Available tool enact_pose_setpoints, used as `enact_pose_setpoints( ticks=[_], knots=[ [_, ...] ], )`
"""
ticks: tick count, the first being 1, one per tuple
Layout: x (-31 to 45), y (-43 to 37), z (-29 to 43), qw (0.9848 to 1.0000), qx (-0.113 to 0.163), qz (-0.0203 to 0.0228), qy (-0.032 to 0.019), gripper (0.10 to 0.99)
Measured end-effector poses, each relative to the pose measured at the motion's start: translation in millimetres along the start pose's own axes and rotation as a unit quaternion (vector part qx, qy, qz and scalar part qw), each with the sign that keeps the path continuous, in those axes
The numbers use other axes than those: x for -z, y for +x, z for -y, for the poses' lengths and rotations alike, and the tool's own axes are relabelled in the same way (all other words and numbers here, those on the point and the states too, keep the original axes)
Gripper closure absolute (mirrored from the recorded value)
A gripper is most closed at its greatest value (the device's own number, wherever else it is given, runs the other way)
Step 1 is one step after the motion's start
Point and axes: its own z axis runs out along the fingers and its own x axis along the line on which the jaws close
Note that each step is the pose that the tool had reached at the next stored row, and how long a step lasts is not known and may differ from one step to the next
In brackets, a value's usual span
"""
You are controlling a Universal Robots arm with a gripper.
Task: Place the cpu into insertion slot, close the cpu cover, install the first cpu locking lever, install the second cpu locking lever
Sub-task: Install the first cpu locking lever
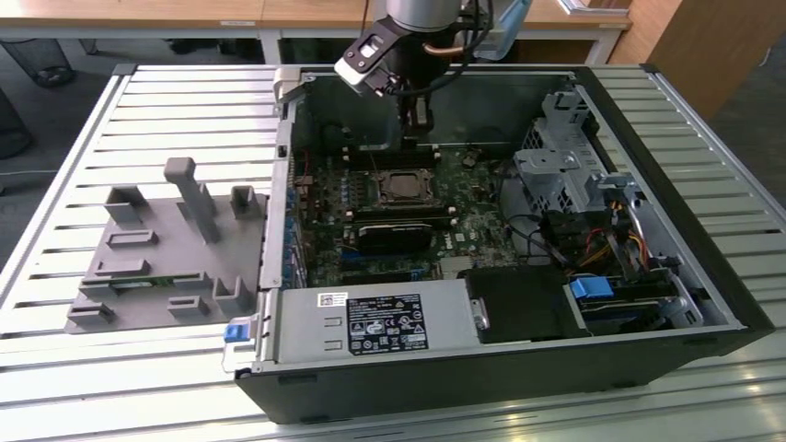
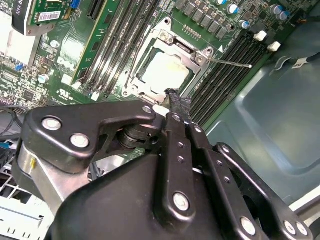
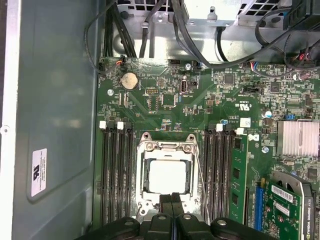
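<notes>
**Fingers closed beside the covered socket**

In the exterior view I reach down into the open computer case point(image 1: 491, 387), which lies on the slatted tabletop point(image 1: 184, 110). My fingers point(image 1: 417, 138) hang over the far part of the green motherboard point(image 1: 477, 189), just behind the insertion slot point(image 1: 381, 180). A grey fixture tray point(image 1: 160, 249) sits on the tabletop at the exterior view's left, beside the case.

In the second wrist view my fingers point(image 2: 176, 102) are pressed together with nothing between them, their tips near the edge of the socket's silver frame. The cpu point(image 2: 165, 74) lies flat in the insertion slot. The cpu cover point(image 2: 187, 50) lies down around it, and its window shows the pale metal top. A thin wire lever point(image 2: 230, 62) sticks out sideways over the black memory slots point(image 2: 225, 82).

In the first wrist view the cpu point(image 3: 167, 176) sits square inside the cover point(image 3: 167, 147). My closed fingers point(image 3: 170, 200) are just beside the frame's near edge. A wire lever point(image 3: 202, 185) runs between the frame and the memory slots point(image 3: 220, 175). I cannot tell whether it is latched.
</notes>
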Motion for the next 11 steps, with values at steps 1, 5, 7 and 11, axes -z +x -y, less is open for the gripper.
enact_pose_setpoints(
  ticks=[1, 5, 7, 11],
  knots=[
    [0.4, 0.0, 0.0, 1.0, 0.0, 0.0, 0.0, 0.969],
    [2.2, 0.0, 0.0, 1.0, 0.0, 0.0, 0.0, 0.969],
    [3.0, 0.0, 0.0, 1.0, 0.0, 0.0, 0.0, 0.969],
    [5.0, 0.0, 0.0, 1.0, 0.0, 0.0, 0.0, 0.969]
  ],
)
